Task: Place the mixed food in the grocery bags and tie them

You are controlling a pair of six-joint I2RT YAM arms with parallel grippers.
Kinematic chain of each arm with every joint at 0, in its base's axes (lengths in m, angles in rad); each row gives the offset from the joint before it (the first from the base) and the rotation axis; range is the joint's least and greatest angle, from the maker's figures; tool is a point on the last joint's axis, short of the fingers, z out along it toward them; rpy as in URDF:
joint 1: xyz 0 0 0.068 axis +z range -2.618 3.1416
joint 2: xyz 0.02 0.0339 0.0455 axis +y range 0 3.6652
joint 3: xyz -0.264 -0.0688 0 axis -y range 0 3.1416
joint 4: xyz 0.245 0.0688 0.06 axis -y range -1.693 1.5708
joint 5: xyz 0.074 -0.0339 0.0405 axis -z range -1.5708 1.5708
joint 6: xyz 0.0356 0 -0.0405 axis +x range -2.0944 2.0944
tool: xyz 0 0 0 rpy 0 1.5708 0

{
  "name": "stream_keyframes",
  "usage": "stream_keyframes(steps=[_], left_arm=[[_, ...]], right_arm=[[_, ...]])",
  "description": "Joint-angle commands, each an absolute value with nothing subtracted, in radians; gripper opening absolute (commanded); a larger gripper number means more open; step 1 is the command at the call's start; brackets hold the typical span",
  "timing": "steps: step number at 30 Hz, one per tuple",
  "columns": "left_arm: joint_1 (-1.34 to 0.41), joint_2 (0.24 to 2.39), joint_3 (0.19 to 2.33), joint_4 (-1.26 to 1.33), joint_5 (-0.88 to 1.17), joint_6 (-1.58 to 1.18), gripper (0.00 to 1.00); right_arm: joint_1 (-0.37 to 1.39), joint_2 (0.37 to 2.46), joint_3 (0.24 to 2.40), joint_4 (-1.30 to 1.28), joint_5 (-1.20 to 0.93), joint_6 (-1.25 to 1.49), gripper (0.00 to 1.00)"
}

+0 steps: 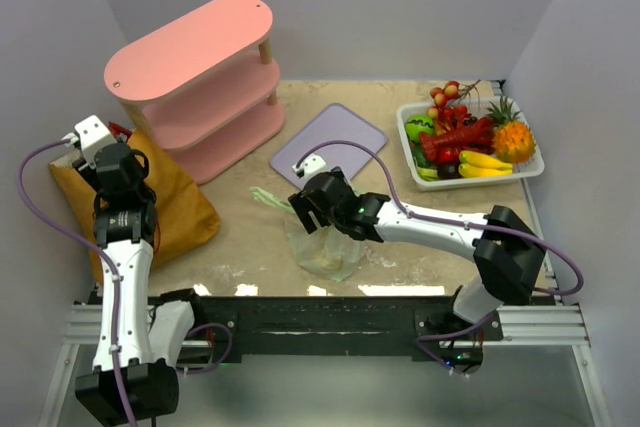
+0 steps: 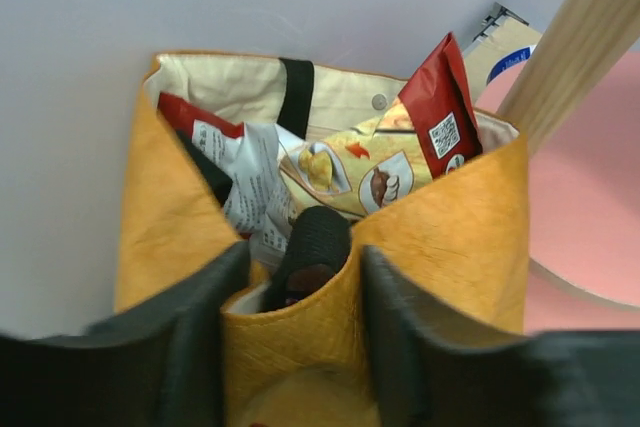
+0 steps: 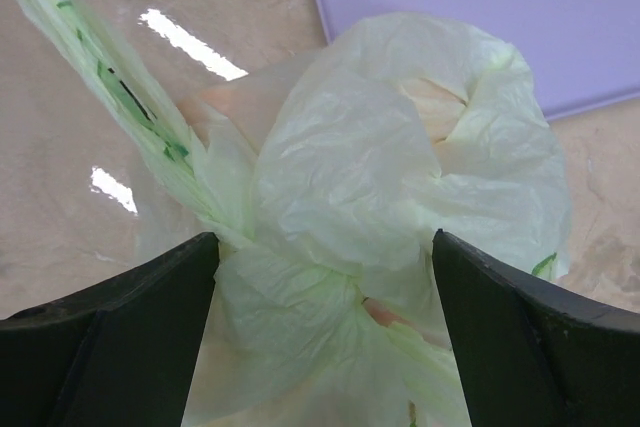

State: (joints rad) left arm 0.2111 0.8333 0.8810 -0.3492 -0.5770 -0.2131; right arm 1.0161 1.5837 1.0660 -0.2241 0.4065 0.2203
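Observation:
The brown paper bag [image 1: 170, 202] lies at the left beside the wall. In the left wrist view it [image 2: 450, 217] stands open with a red snack packet [image 2: 440, 107], a yellow-and-white packet [image 2: 350, 172] and a white-and-red packet [image 2: 240, 167] inside. My left gripper [image 1: 118, 169] [image 2: 305, 257] is closing on a bulging fold of the bag's near rim. The pale-green plastic bag [image 1: 325, 252] [image 3: 380, 147] sits mid-table with its top bunched and twisted. One handle [image 3: 110, 87] stretches up to the left. My right gripper [image 1: 312, 209] [image 3: 325, 242] is open, with its fingers on either side of the bunched top. The bag's contents are mostly hidden.
A pink three-tier shelf [image 1: 200, 67] stands at the back left, close to the brown bag. Its wooden post [image 2: 570, 37] shows in the left wrist view. A lavender board [image 1: 330, 142] [image 3: 480, 17] lies behind the plastic bag. A white tray [image 1: 530, 169] of toy fruit sits at the back right.

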Motion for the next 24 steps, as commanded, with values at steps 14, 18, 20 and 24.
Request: stream_keyframes(steps=[14,18,20,24], left_arm=[[0.192,0.414,0.629,-0.347,-0.313,-0.397,0.0],[0.173,0.351,0.542,-0.333,-0.128,-0.534,0.0],[0.169,0.302,0.5,-0.322,-0.068,-0.601,0.0],[0.134,0.236,0.498,-0.328,0.017,-0.589,0.0]], right_arm=[[1.017,1.391,1.242,-0.244,0.388,0.206,0.0],[1.017,1.325,1.345,-0.158,0.255,0.215,0.0],[1.019,1.313,1.393,-0.115,0.195,0.232,0.0],[1.019,1.341,1.456,-0.011,0.085,0.273,0.0]])
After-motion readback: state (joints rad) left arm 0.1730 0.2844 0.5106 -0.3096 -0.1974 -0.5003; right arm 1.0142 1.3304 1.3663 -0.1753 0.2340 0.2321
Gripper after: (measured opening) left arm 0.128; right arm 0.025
